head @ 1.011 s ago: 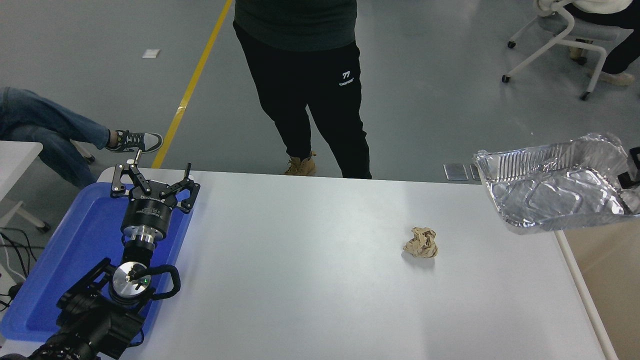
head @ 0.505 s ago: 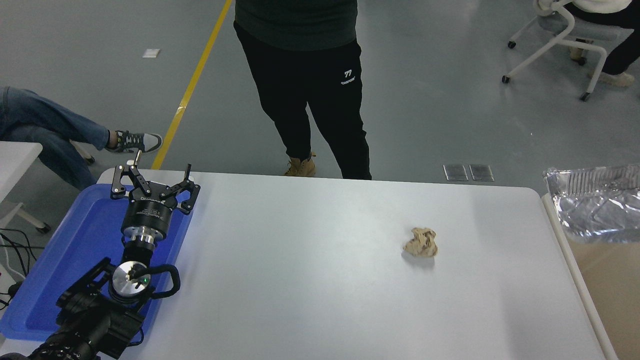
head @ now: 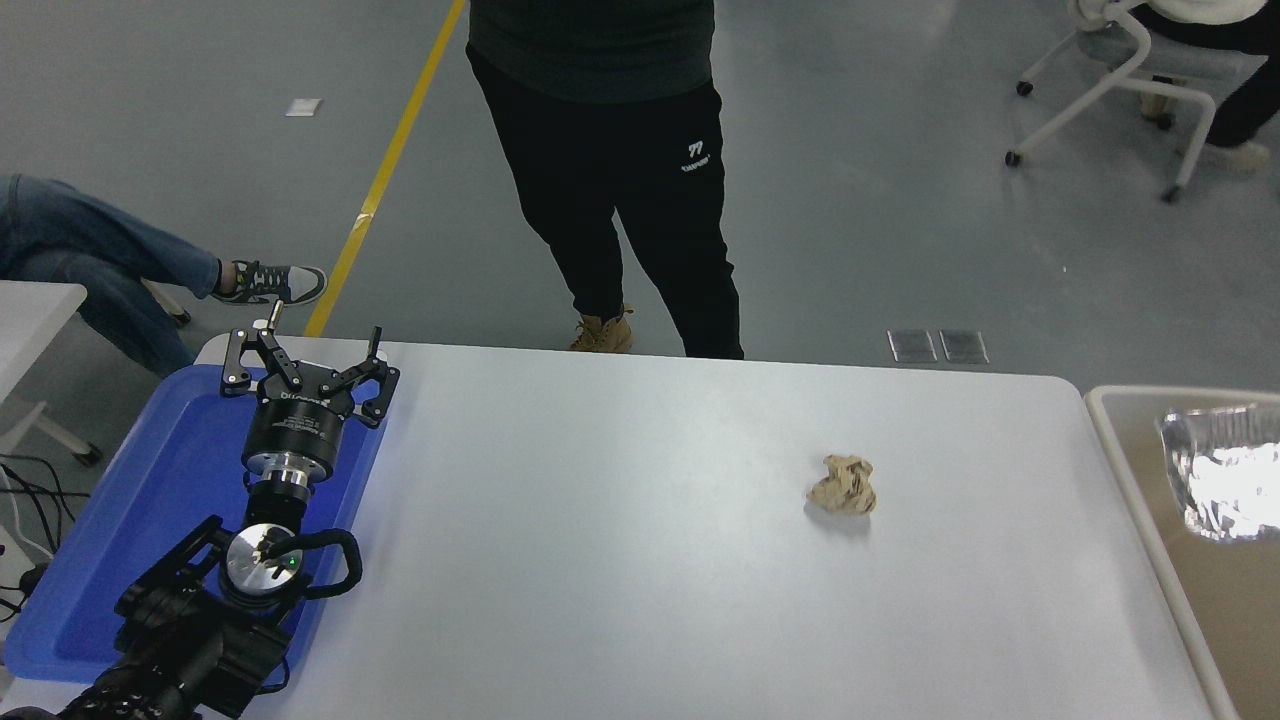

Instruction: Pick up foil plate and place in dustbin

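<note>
The shiny silver foil plate (head: 1225, 470) is held by my right gripper above the dustbin (head: 1110, 440), a large beige bin with a pale rim beside the table's right edge; only part of the plate shows at the picture's right edge. My right gripper is out of view. My left gripper (head: 305, 360) is parked over the blue tray at the lower left, open and empty.
A crumpled tan paper ball (head: 843, 485) sits on the white table (head: 600, 540) right of centre. A flat blue tray (head: 150, 500) lies at the table's left end. A person in black trousers (head: 620, 190) stands at the far edge. Seated people are at the left and top right.
The foil plate, held by my right gripper over the table's right end a second ago, moved right and down to over the dustbin. The right gripper has left the picture.
</note>
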Motion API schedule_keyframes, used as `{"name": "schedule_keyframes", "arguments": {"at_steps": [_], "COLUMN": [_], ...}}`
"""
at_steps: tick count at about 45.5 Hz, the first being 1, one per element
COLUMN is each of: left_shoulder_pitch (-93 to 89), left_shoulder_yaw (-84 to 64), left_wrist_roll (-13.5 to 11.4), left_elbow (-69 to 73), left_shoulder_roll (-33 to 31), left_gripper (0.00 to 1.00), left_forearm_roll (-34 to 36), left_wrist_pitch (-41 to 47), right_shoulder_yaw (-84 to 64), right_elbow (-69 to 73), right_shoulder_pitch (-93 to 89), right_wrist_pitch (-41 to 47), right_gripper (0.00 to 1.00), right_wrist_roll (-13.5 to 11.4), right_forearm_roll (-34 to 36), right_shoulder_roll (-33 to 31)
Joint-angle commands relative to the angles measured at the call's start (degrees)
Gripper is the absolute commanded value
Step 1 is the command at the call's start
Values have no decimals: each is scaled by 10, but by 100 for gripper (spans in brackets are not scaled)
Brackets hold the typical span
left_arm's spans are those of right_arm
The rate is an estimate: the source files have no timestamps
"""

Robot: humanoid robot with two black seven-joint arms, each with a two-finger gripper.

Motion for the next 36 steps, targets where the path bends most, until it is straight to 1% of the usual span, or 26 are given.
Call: {"name": "schedule_keyframes", "arguments": {"at_steps": [1, 8, 14, 19, 25, 36], "left_shoulder_pitch": [0, 0, 0, 0, 0, 0], "left_shoulder_yaw": [0, 0, 0, 0, 0, 0], "left_wrist_roll": [0, 0, 0, 0, 0, 0], "left_elbow": [0, 0, 0, 0, 0, 0], "left_shoulder_roll": [-1, -1, -1, 0, 0, 0], "left_gripper": [100, 100, 100, 100, 100, 100], "left_forearm_roll": [0, 0, 0, 0, 0, 0], "left_wrist_pitch": [0, 0, 0, 0, 0, 0], "right_shoulder_yaw": [34, 18, 5, 6, 14, 24], "right_elbow": [-100, -123, -126, -127, -127, -127], "right_shoulder_pitch": [-138, -172, -174, -173, -171, -172], "right_wrist_pitch": [-113, -166, -199, -212, -214, -212], "right_gripper": [0, 0, 0, 0, 0, 0], "right_wrist_roll": [-19, -38, -60, -79, -95, -99], "right_forearm_roll": [29, 33, 33, 35, 37, 52], "right_shoulder_roll": [50, 63, 70, 82, 93, 102]}}
